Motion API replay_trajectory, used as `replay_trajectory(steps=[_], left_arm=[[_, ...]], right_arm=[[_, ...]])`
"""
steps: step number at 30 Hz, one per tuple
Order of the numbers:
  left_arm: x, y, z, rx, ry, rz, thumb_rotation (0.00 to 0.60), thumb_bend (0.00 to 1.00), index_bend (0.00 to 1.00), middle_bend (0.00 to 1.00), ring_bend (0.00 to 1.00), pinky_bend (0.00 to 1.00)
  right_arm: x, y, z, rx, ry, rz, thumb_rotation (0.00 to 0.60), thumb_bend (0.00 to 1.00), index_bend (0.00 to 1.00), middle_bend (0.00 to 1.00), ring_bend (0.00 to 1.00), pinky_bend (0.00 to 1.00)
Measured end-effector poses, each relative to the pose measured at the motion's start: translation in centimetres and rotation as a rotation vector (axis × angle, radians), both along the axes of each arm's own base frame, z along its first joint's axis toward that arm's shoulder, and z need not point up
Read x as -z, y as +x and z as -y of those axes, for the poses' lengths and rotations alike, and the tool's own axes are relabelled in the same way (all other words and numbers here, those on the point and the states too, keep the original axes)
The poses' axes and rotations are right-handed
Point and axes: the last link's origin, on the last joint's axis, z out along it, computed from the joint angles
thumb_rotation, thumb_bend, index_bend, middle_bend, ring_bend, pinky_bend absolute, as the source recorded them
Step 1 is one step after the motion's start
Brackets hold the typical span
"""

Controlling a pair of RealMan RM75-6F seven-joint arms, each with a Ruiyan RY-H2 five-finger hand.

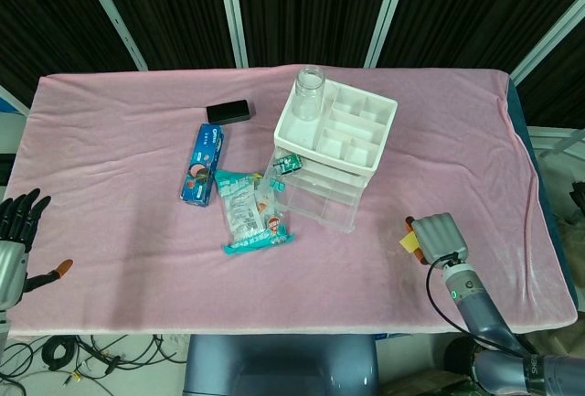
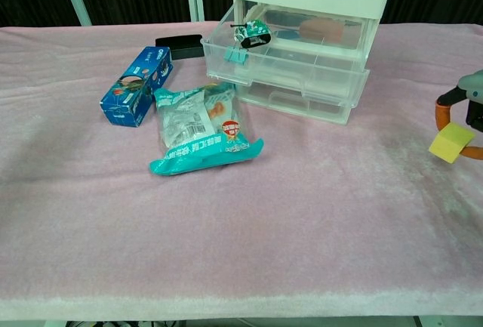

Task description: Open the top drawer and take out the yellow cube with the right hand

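Where labels blur unreadable, right robot hand (image 1: 437, 236) pinches yellow cube (image 2: 450, 143).

Right hand (image 2: 469, 108) cropped at edge

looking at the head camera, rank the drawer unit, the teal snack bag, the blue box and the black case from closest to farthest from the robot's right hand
From the right hand:
1. Drawer unit, up and to its left, mid-table.
2. Teal snack bag, left of the drawers' front.
3. Blue box, farther left.
4. Black case, at the back left; only a little beyond the box.
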Motion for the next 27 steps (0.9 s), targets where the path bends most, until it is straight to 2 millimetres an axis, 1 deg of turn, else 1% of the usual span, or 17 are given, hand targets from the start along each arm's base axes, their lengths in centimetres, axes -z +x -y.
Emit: replay_trajectory(steps=[3, 6, 13, 19, 23, 24, 27], left_arm=[[0.0, 0.0, 0.0, 0.0, 0.002, 0.0, 0.6, 0.0, 0.0, 0.0, 0.0, 0.0], [0.0, 0.0, 0.0, 0.0, 0.004, 0.0, 0.6, 0.0, 0.0, 0.0, 0.0, 0.0], [0.0, 0.0, 0.0, -0.001, 0.002, 0.0, 0.6, 0.0, 0.0, 0.0, 0.0, 0.0], [0.0, 0.0, 0.0, -0.002, -0.001, -0.001, 0.6, 0.0, 0.0, 0.0, 0.0, 0.0], [0.0, 0.0, 0.0, -0.003, 0.0, 0.0, 0.6, 0.0, 0.0, 0.0, 0.0, 0.0], [0.0, 0.0, 0.0, -0.003, 0.0, 0.0, 0.6, 0.0, 0.0, 0.0, 0.0, 0.0], [0.0, 0.0, 0.0, -0.003, 0.0, -0.001, 0.6, 0.0, 0.0, 0.0, 0.0, 0.0]], right_arm=[[0.5, -0.4, -0.1, 0.009, 0.005, 0.0, 0.6, 0.3, 0.59, 0.9, 0.95, 0.88], [0.8, -0.5, -0.1, 0.014, 0.006, 0.002, 0.6, 0.28, 0.54, 0.9, 0.95, 0.88], [1.0, -0.6, -0.1, 0.012, -0.002, -0.005, 0.6, 0.21, 0.3, 0.9, 0.94, 0.88], [0.8, -0.9, -0.2, 0.02, -0.004, -0.029, 0.6, 0.18, 0.11, 0.89, 0.94, 0.88], [0.4, -1.1, -0.5, 0.014, -0.008, -0.053, 0.6, 0.17, 0.09, 0.88, 0.92, 0.86], [0.3, -1.1, -0.6, 0.01, -0.011, -0.059, 0.6, 0.17, 0.08, 0.86, 0.91, 0.85], [-0.3, -1.0, -0.8, -0.01, -0.027, -0.066, 0.6, 0.17, 0.08, 0.78, 0.84, 0.74]])
